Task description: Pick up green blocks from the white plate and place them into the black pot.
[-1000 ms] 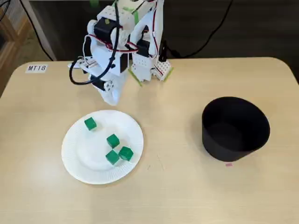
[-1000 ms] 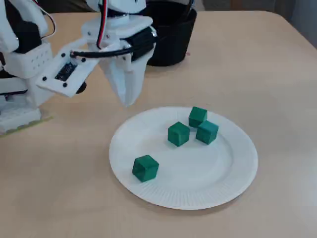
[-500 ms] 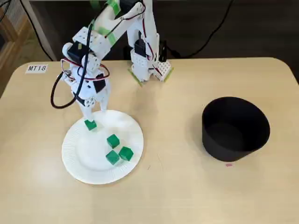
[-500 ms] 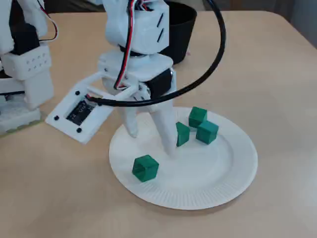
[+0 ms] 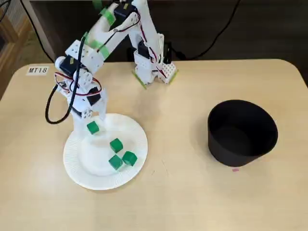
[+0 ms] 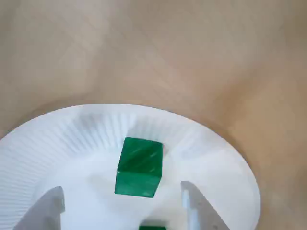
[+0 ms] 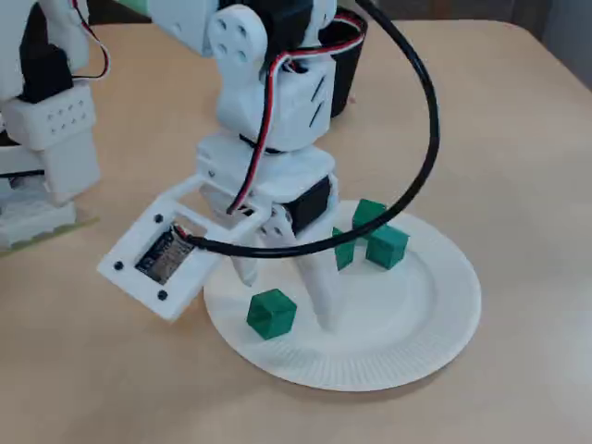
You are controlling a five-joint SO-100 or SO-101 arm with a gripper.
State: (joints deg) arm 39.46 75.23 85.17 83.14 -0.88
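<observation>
A white paper plate [image 5: 89, 169] holds several green blocks. One lone block [image 5: 93, 128] lies near its far left rim; three others [image 5: 120, 155] cluster near the middle. My gripper [image 5: 91, 122] is open and lowered over the lone block, a finger on either side. In the wrist view the block [image 6: 139, 166] sits between the white fingertips [image 6: 50, 207], untouched. The other fixed view shows the gripper [image 7: 287, 298] standing on the plate [image 7: 407, 342] beside that block [image 7: 272, 313]. The black pot [image 5: 243, 132] stands far right, apart from the arm.
The arm's base [image 5: 151, 62] is fixed at the table's far edge, with black cables behind it. A label reading MT18 [image 5: 37, 70] is stuck at the far left. A small pink mark [image 5: 235, 169] lies in front of the pot.
The arm has swung from behind the plate and come down onto it. The gripper went from shut above the table to open around the lone block.
</observation>
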